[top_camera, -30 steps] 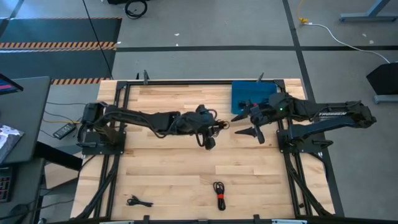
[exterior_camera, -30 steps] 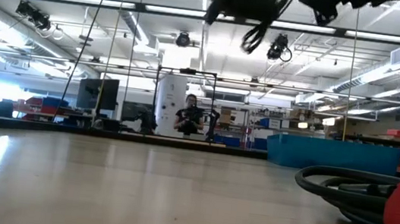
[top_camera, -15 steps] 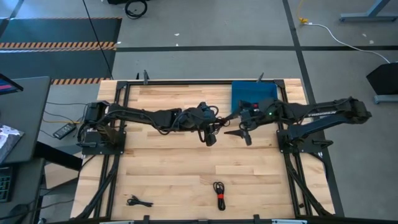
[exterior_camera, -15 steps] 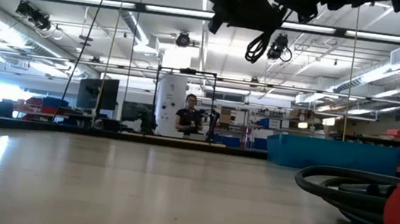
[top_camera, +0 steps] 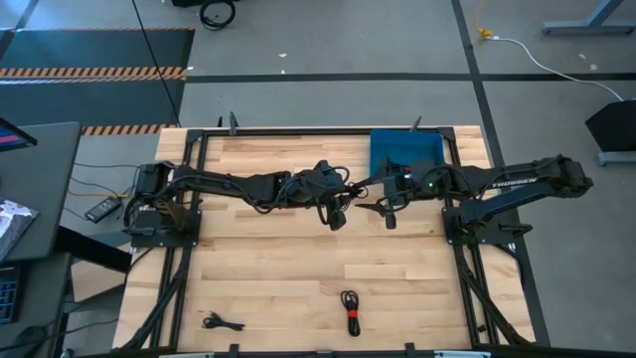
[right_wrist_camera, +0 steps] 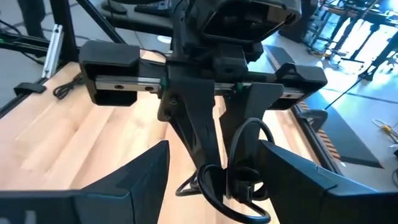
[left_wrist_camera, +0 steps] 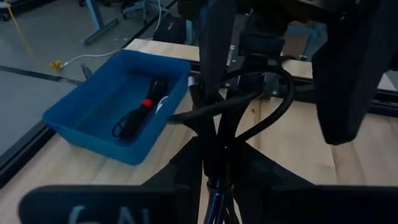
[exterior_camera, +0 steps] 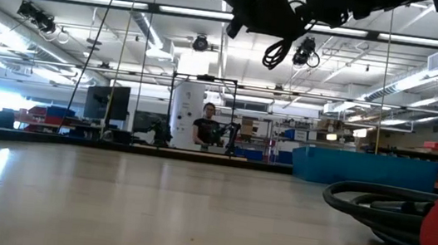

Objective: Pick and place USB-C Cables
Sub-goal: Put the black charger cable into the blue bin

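Note:
My left gripper (top_camera: 338, 211) hovers above the table's middle, shut on a small black coiled USB-C cable (right_wrist_camera: 245, 186). In the low view the coil (exterior_camera: 278, 50) hangs high above the wood. My right gripper (top_camera: 380, 204) faces it from the table's right and is open, with one finger on each side of the coil (left_wrist_camera: 249, 118). The blue tray (top_camera: 405, 157) sits at the far right and holds a black cable with a red tie (left_wrist_camera: 134, 121). Two more cables lie near the near edge: one with a red band (top_camera: 350, 310) and one all black (top_camera: 222, 321). My left gripper pinches the black cable between its two fingers (right_wrist_camera: 208, 149), at a bunched part of the coil (right_wrist_camera: 217, 180). The fingers slant down from the table's left. The cable is lifted clear, its loops hanging slack below and beyond the fingertips. My right gripper: I cannot tell whether a finger touches the loop.
The tray's wall (left_wrist_camera: 112, 146) stands just beyond the two grippers, toward the far right. The cable with the red band (exterior_camera: 392, 212) lies close to the low camera. A person (exterior_camera: 204, 125) stands in the room behind the table. Bare wood spans the table's left and middle.
My right gripper has moved toward the table's left, from beside the tray up to my left gripper, and its fingers now flank the hanging coil. My left gripper has stayed nearly in place, and the coil has swung slightly.

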Robot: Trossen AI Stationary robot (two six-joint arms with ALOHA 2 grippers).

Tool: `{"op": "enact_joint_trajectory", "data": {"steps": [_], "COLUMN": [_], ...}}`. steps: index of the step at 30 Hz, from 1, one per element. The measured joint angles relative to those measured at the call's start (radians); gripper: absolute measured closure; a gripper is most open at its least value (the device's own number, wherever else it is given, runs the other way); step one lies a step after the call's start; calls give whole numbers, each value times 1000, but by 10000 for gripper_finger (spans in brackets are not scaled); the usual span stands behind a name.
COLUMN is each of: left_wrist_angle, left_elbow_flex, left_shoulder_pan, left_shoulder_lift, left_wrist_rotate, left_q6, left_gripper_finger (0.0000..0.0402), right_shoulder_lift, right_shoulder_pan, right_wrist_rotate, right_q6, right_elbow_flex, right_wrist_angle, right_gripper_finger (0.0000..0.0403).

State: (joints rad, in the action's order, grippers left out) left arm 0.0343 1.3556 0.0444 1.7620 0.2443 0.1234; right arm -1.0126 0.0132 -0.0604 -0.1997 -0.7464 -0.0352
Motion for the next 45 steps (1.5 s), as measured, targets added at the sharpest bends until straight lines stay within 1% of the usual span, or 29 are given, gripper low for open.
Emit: {"op": "enact_joint_trajectory", "data": {"steps": [4, 7, 9, 10, 11, 13, 14, 15, 19, 22, 24, 26, 27, 30, 34, 36, 41, 45], "left_wrist_angle": [7, 11, 11, 11, 9, 2, -4, -8, -17, -11, -41, -70, -81, -157, -342, -408, -563, -692], "left_elbow_flex": [0, 0, 0, 0, 0, 0, 0, 0, 0, 6, 5, 3, 3, 6, 2, 1, 1, 1], "left_shoulder_pan": [0, 1, 2, 2, 3, 4, 5, 6, 6, 13, 14, 9, 8, 15, 44, 62, 124, 190], "left_shoulder_lift": [0, 0, 0, 0, 0, 0, 0, 0, -17, -63, -99, -134, -155, -214, -247, -253, -247, -244], "left_wrist_rotate": [0, -1, -2, -6, -9, -16, -15, -15, -24, -33, -30, -18, -13, -6, -13, -7, -3, -5], "left_q6": [0, 0, 0, -1, -1, -10, -18, -24, -38, -60, -64, -64, -62, -25, 51, 79, 168, 258], "left_gripper_finger": [327, 326, 323, 320, 316, 306, 300, 293, 261, 237, 225, 215, 211, 205, 208, 211, 214, 214], "right_shoulder_lift": [0, -1, -1, -1, -1, 0, 0, -1, -1, -5, -2, -2, 1, 9, 10, 11, 10, -1], "right_shoulder_pan": [0, -3, -3, -3, -3, -2, -2, -2, 5, 9, 12, 18, 25, 67, 181, 255, 452, 576], "right_wrist_rotate": [-17, -55, -72, -74, -79, -95, -101, -118, -194, -236, -261, -315, -360, -476, -583, -585, -466, -439], "right_q6": [-2, -20, -40, -43, -45, -58, -70, -81, -113, -127, -146, -168, -179, -205, -212, -186, -81, -44], "right_elbow_flex": [0, 0, 0, 0, 0, 0, 0, 0, 1, 4, 1, 1, 2, -5, -19, -21, -21, -21], "right_wrist_angle": [13, 13, 9, 7, 3, -22, -36, -43, -97, -137, -157, -209, -232, -301, -419, -449, -498, -507], "right_gripper_finger": [158, 182, 217, 242, 272, 345, 372, 382, 385, 385, 386, 386, 386, 386, 387, 387, 387, 387]}}
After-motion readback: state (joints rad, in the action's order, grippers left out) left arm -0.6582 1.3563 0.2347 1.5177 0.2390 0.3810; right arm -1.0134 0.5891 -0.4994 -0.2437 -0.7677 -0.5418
